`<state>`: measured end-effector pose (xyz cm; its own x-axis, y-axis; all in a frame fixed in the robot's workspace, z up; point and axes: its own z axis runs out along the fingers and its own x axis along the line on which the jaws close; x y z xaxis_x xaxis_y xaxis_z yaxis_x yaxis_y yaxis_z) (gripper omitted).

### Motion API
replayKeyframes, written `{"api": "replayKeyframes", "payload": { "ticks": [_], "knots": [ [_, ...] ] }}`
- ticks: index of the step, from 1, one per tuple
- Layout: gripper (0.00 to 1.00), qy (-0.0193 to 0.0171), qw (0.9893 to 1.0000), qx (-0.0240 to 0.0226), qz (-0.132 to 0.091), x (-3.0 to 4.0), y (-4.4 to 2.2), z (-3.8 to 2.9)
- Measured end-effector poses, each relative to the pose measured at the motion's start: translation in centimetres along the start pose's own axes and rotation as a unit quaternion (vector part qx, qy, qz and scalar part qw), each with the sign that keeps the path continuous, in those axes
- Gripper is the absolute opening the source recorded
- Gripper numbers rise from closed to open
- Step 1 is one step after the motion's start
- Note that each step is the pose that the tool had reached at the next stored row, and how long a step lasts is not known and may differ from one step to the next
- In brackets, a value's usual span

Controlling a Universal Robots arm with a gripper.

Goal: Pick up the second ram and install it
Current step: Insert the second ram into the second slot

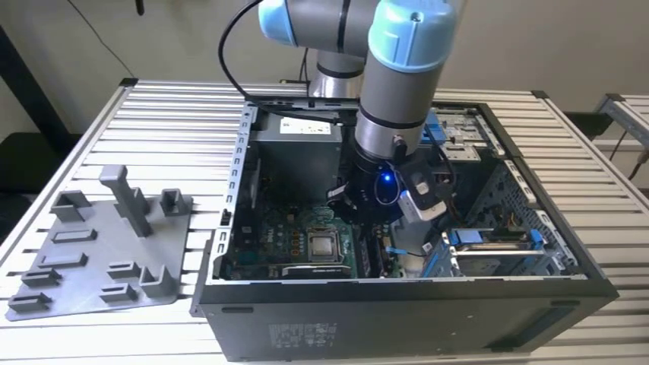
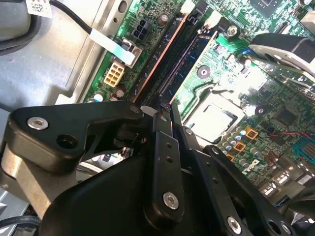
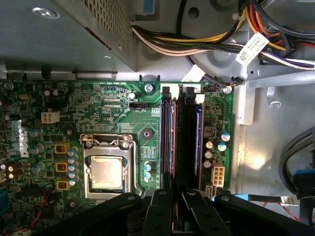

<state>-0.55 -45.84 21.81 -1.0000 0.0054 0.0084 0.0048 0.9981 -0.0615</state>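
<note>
A slatted metal tabletop (image 1: pixel 163 114) carries an open black computer case (image 1: pixel 406 319) lying on its side, set toward the edge on the exterior view's right. A grey plastic fixture tray (image 1: pixel 96 255) with upright posts lies flat near the tabletop's edge on the exterior view's left, well apart from the arm.

A grey and light-blue robot arm (image 1: pixel 406 68) reaches down into the open case from above, its wrist low over the green motherboard (image 1: pixel 294 239). On the motherboard, the square silver processor (image 3: pixel 106 172) sits in its metal socket frame, with the long memory slots (image 3: pixel 167 137) running just beside it. Bundled coloured cables (image 3: pixel 197 44) run across the case floor beyond the board's far edge.

The black gripper (image 3: pixel 173 196) hangs directly above the memory slots, in both wrist views. Its fingers (image 2: pixel 165 123) are drawn close together, pinching the near end of the second ram (image 3: pixel 186 137), a long, thin, dark stick. The stick stands on edge along one slot, in line with it, with another dark module in the neighbouring slot just beside it. Whether the stick is fully pressed into the slot cannot be told. White latches (image 3: pixel 166 89) stand at the slots' far ends.
</note>
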Motion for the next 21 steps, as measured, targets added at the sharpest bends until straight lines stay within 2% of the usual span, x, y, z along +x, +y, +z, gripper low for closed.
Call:
{"api": "replayKeyframes", "payload": {
  "ticks": [17,18,21],
  "knots": [
    [0.14,0.0002,1.0,-0.0005,0.004,0.0,-0.21,0.04],
    [0.14,0.0003,1.0,-0.0015,0.004,0.0,-0.23,0.01],
    [0.14,0.0004,0.9999,-0.0099,0.005,0.0,-0.25,0.02]
  ]
}}
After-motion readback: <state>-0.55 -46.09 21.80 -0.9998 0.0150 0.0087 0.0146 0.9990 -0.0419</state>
